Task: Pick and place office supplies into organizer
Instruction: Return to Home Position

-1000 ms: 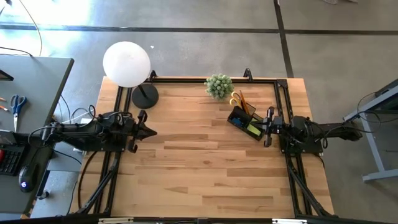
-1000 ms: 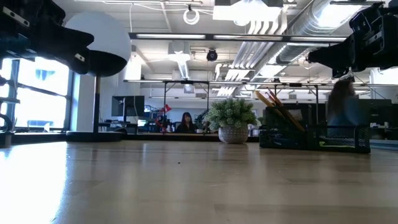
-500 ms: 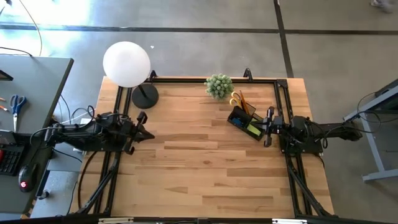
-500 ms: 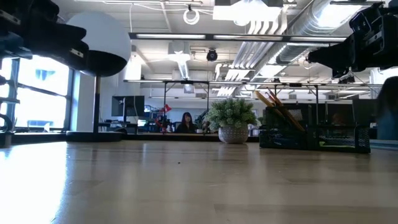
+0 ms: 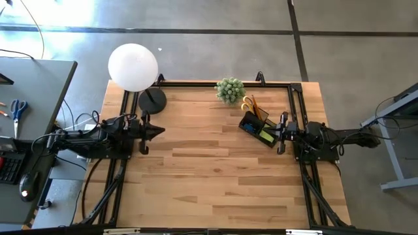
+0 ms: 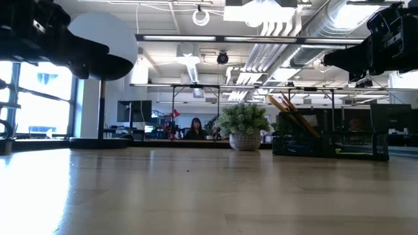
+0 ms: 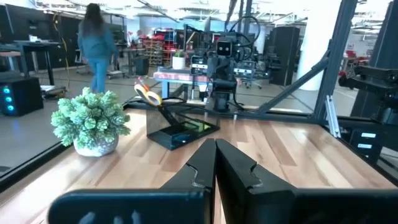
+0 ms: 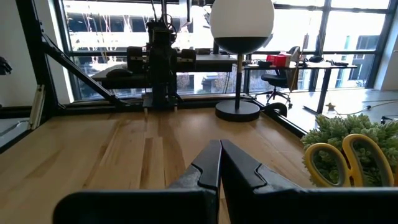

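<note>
- The left gripper (image 5: 157,130) hung over the left edge of the table (image 5: 209,183), near the lamp base (image 5: 152,101). Its fingers (image 7: 202,167) were pressed together tip to tip and held nothing.
- The right gripper (image 5: 281,133) sat over the right edge, just beside the organizer (image 5: 256,128). We could not tell whether the two touched. Its fingers (image 8: 208,165) were likewise closed flat against each other and were empty.
- The organizer stood on the far right part of the table, turned at an angle to the table's edges. It was near the potted plant (image 5: 230,89) and well apart from the left gripper.
- Inside it we noted the lime-green sticky-note pad (image 5: 266,137) at the end nearest the right gripper. A small blue block (image 5: 249,128) lay toward the middle.
- The yellow-handled scissors (image 5: 246,104) stood handles-up at the organizer's plant-side end, with the orange and dark pencils (image 5: 257,108) leaning beside them. In the low view the pencils slanted up and out of the organizer.
- From the right wrist view, the scissors' yellow loops showed in front of the plant's foliage.
- The white globe lamp (image 5: 133,66) stood at the far left corner of the table, its globe above the dark round base.
- Beyond the table, a person (image 7: 96,53) stood in the room in the left wrist view. Another person (image 6: 196,128) showed far off in the low view.
</note>
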